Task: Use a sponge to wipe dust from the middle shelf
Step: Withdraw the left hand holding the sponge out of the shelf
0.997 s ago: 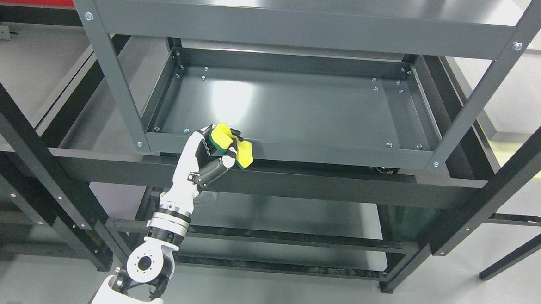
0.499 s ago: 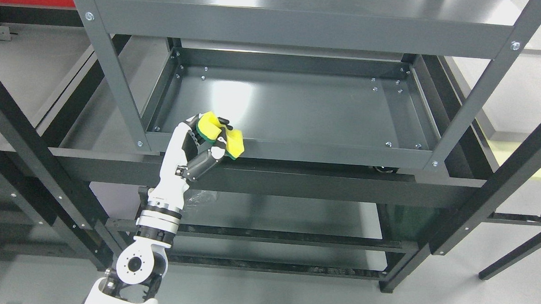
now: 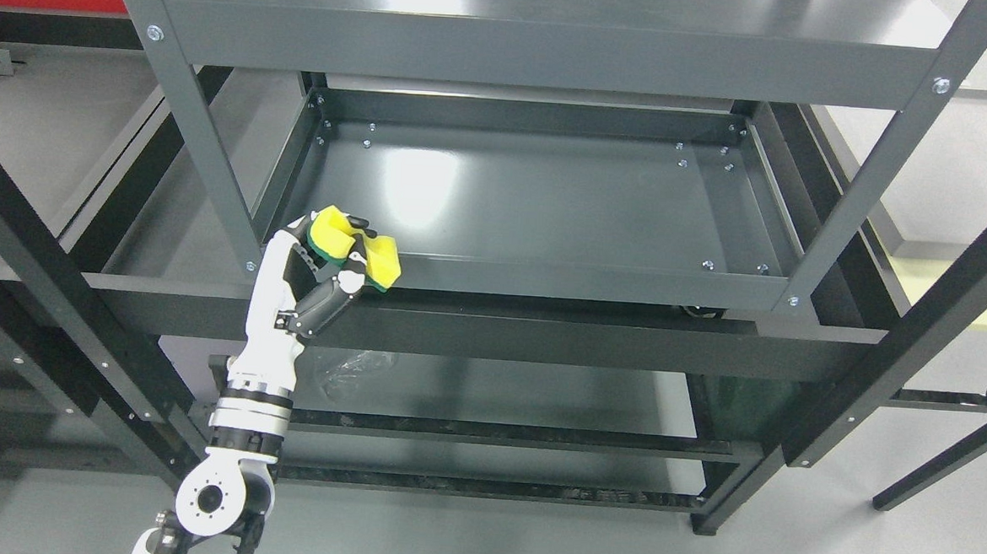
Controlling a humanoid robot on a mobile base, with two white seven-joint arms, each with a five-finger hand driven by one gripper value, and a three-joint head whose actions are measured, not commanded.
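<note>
A: How is the sponge (image 3: 350,249) held?

B: It is squeezed into a fold by the left robot hand (image 3: 325,260), whose fingers are clenched around it, thumb beneath. It is carried at the front left corner of the middle shelf (image 3: 548,204), level with the front lip, probably so the flat side can be set down inside the tray.

A: Is the shelf touched?

B: That cannot be told; the sponge overlaps the lip. No right robot hand is seen.

A: And the surface?

B: Ahead and to the right of the robot hand a bare dark grey metal tray is seen, glossy with reflected light, bolted at the corners. Another rack (image 3: 37,287) is seen to the left, a grey floor (image 3: 935,553) below
</note>
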